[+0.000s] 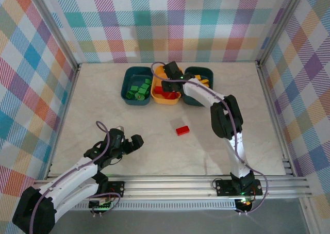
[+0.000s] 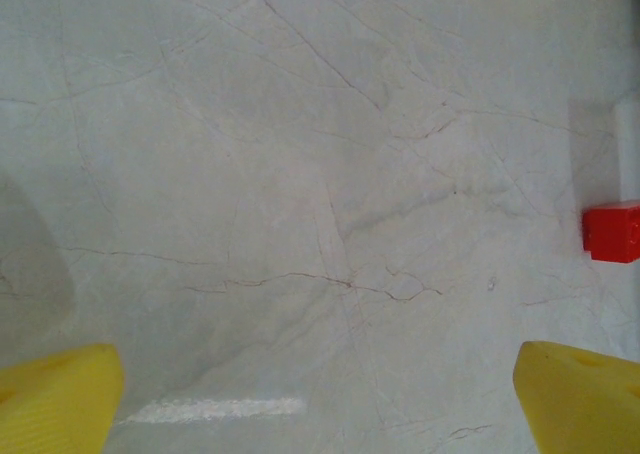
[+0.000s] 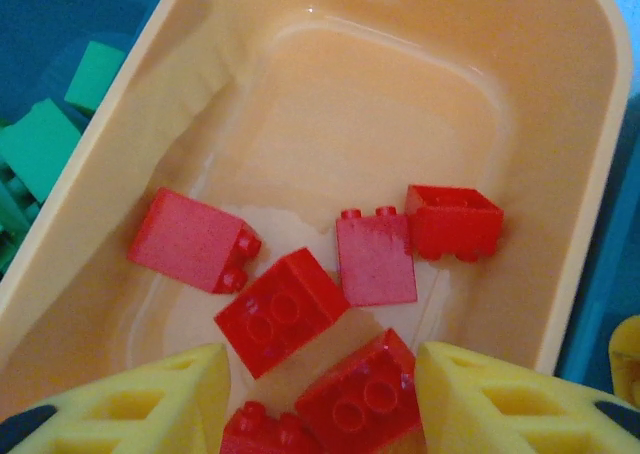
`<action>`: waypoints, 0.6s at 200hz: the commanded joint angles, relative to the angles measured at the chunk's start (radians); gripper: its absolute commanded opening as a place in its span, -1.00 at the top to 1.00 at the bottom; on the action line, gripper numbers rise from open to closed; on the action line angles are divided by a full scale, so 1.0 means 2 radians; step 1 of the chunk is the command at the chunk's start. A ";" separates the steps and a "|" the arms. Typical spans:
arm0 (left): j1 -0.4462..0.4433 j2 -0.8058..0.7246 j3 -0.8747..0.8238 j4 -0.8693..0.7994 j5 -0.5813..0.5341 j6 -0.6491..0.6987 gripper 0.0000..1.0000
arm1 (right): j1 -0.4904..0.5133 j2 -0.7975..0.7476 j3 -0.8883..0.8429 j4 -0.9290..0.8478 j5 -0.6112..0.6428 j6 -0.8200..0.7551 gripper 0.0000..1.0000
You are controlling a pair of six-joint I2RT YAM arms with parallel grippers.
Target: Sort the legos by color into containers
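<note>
Loose red brick is lying flat a little right of the desk's middle, well apart from everything else. Its long axis is running roughly left to right, the right end tipped slightly toward the far edge. Glossy plastic, boxy. The left wrist view is catching one end of it at its right border. A faint pale rectangle is sitting just beyond it; cannot tell what that is.

Three rounded-rectangle tubs are standing side by side at the middle of the far edge, touching or nearly so, long axes running near to far:
- Left teal tub is holding green bricks.
- Yellow-orange tub is in the middle, with smooth, shiny walls. About six red bricks are lying jumbled on its floor, some studs up, some on their sides.
- Right teal tub is holding yellow bricks.

Right gripper is hanging over the yellow-orange tub. Its ribbed yellow fingers are standing apart and pinching nothing. Two red bricks are lying on the tub floor in the gap below them. The arm is reaching across the right half of the desk, passing just right of the loose brick.

Left gripper is hovering near the near left corner, pointing toward the loose brick. Its yellow fingertips are spread wide over bare, marble-veined surface.

Plaid walls are enclosing the desk, and a metal rail is running along the near edge.
</note>
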 commanded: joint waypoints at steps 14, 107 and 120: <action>0.000 0.002 0.011 -0.005 0.007 0.002 -1.00 | 0.023 -0.156 -0.177 0.045 0.013 0.038 -0.12; -0.009 0.109 0.051 0.066 0.028 0.001 -1.00 | 0.100 -0.291 -0.448 0.009 0.005 0.147 -0.94; -0.016 0.127 0.054 0.073 0.028 -0.001 -1.00 | 0.100 -0.277 -0.452 0.019 -0.006 0.144 -0.94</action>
